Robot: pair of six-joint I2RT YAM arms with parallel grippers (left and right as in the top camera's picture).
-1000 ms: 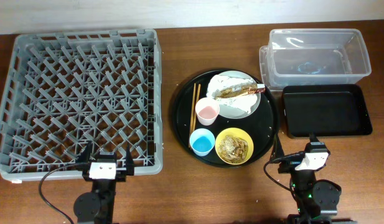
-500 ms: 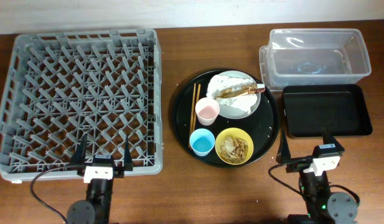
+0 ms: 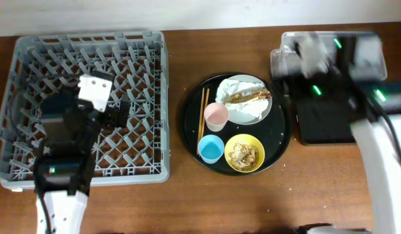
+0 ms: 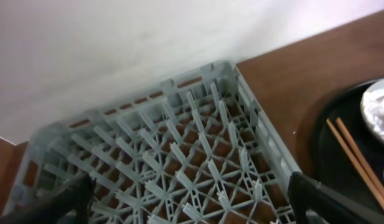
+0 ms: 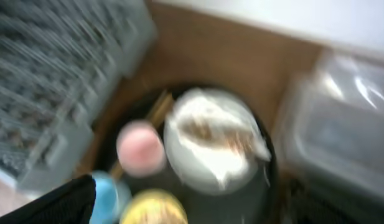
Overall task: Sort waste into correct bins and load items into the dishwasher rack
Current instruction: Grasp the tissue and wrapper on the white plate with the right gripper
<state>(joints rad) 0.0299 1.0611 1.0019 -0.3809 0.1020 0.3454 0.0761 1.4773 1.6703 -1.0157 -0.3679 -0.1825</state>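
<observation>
Grey rack point(image 3: 83, 104) noted at the left, with the left gripper point(image 4: 190, 183) above its pegs, jaws wide and holding nothing; placed the right gripper point(image 5: 192, 190) high near the tub point(image 3: 333, 55), badly blurred, jaws seemingly spread with nothing between them; judged the job barely begun, with sorting the waste as the step in hand and the wrapper point(image 3: 249, 95) as a likely first pick; found it on top of the napkin point(image 3: 245, 112) on the plate point(image 3: 227, 83), at the far side of the round tray point(image 3: 187, 110); read its long axis as running left to right, the right end tipped slightly away and pointing toward the tub; advised coming straight down with jaws set across that axis, closing at mid-length, pinching the wrapper alone and not the napkin beneath, then lifting clear before swinging over; could not settle on tub or black tray point(image 3: 340, 117) for it; read the chopsticks point(image 3: 204, 109) as side by side, long axis near to far, just left of the pink cup point(image 3: 216, 117); for those, advised a level grip across the pair.
</observation>
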